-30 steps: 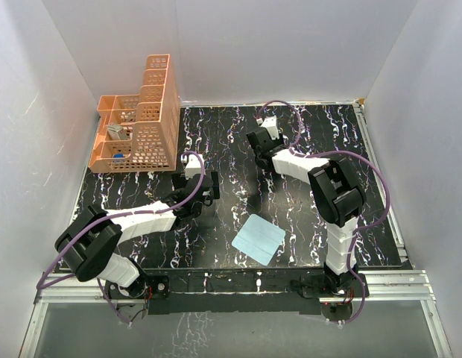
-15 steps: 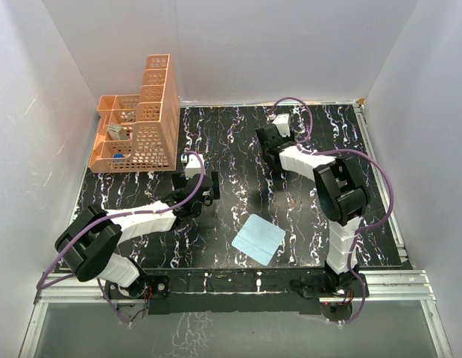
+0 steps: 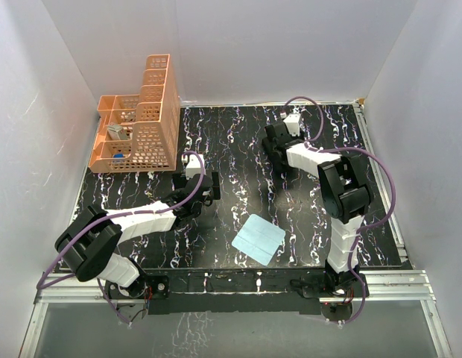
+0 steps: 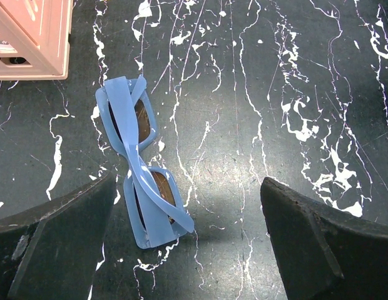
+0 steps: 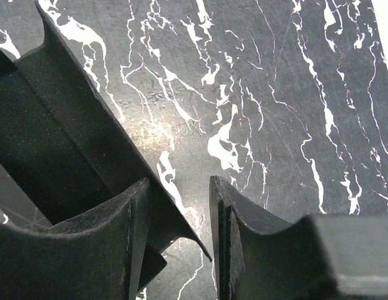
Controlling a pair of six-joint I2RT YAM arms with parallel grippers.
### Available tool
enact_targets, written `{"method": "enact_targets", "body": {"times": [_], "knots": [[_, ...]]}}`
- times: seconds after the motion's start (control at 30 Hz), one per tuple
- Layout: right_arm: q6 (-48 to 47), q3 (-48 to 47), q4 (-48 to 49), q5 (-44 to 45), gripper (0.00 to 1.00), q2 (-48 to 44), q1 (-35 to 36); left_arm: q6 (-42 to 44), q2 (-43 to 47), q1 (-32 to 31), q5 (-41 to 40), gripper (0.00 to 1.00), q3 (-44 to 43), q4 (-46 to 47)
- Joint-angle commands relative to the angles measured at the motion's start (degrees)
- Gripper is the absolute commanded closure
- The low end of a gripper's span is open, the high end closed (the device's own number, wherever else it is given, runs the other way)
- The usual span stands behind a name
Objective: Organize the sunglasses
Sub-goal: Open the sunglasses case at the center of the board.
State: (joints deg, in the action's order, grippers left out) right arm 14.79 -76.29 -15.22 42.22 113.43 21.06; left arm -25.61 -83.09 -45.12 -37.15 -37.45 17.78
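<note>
The folded blue sunglasses (image 4: pixel 141 165) are seen lying on the black marbled table (image 4: pixel 275 75) (arms crossed over brown lenses). They are framed by the widely parted fingers (image 4: pixel 56 244) of the left gripper (image 4: pixel 189 200), just beside the left-hand one. An orange basket (image 4: pixel 31 37) is caught top left.

sunglasses (image 4: pixel 139 165), case (image 5: pixel 62 144), cloth (image 3: pixel 258 239), rack (image 3: pixel 138 123); one each

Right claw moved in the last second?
Yes. In the top view the right claw has shifted rightward and slightly toward the back, farther from the orange basket, which has stayed put.
</note>
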Motion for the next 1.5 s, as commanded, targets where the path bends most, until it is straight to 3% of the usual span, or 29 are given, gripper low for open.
{"method": "enact_targets", "body": {"times": [0.0,0.57,1.03,1.47], "knots": [[1.2,-0.9,0.9,0.1,0.61,1.4,-1.1,-0.4,0.5,0.2,0.2,0.02,-0.3,0.0],[3.4,-1.1,-0.6,-4.4,0.61,3.7,-3.7,-0.1,0.8,0.2,0.5,0.02,-0.2,0.1],[4.8,1.9,0.8,-3.9,0.55,-8.9,-3.7,0.0,0.3,0.2,0.9,0.02,-0.7,0.3],[11.2,8.1,-2.8,-7.1,0.54,-23.4,-0.4,1.2,-1.7,0.2,-0.9,0.01,-1.6,0.0]]}}
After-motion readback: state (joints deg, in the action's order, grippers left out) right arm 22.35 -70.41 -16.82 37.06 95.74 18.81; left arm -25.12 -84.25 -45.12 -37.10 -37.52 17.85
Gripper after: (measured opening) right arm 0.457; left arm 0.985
